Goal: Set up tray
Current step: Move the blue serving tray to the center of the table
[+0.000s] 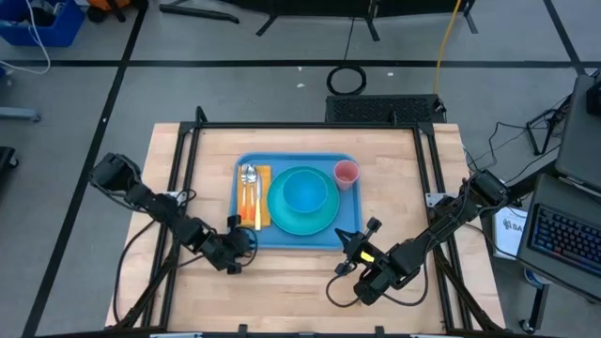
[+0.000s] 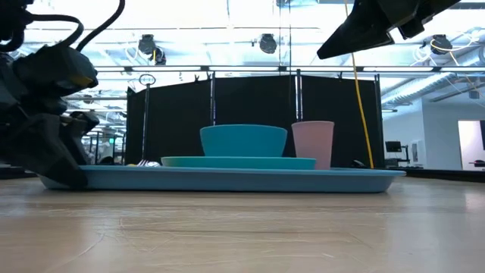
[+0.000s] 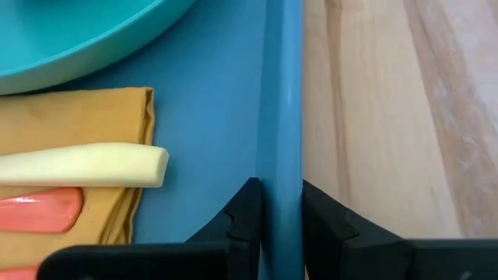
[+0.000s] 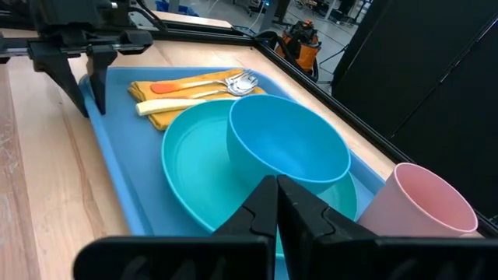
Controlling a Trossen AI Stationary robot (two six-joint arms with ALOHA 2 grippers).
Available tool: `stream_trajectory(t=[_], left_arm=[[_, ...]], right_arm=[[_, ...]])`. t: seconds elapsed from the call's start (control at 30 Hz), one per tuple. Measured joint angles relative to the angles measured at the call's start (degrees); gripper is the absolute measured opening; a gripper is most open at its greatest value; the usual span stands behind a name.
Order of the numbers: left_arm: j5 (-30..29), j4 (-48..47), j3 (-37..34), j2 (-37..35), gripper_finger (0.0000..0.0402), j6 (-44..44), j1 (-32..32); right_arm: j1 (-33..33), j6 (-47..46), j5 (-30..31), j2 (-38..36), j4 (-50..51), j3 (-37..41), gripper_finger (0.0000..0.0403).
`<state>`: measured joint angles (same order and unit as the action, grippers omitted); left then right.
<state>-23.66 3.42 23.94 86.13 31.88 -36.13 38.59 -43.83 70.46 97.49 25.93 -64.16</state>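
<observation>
My left gripper (image 3: pixel 278 214) pinches the near rim of the blue tray (image 1: pixel 349 233) at its left corner. My right gripper (image 1: pixel 362 239) hovers above the near right corner, fingers pressed together. The tray lies mid-table holding napkin (image 1: pixel 261 200), cutlery (image 1: pixel 249 192), plate (image 1: pixel 324 221), bowl (image 1: pixel 304 192) and pink cup (image 1: pixel 346 174).

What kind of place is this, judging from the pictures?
Probably a robotics lab or workshop: a framed wooden table holds the tray, cables lie on the floor, and a keyboard stands beside it.
</observation>
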Motion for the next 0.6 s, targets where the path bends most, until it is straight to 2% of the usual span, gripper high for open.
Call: stream_trajectory(t=[0.27, 0.6], left_arm=[[-0.75, 0.33, -0.06, 0.0, 0.0063, 3.09, -3.79], [-1.0, 5.72, -0.17, 0.15, 0.0063, 5.4, -9.12]], right_arm=[[0.0, 0.0, 0.0, 0.0, -0.02, 0.0, 0.0], [0.0, 0.0, 0.01, 0.0, -0.16, 0.0, 0.0]])
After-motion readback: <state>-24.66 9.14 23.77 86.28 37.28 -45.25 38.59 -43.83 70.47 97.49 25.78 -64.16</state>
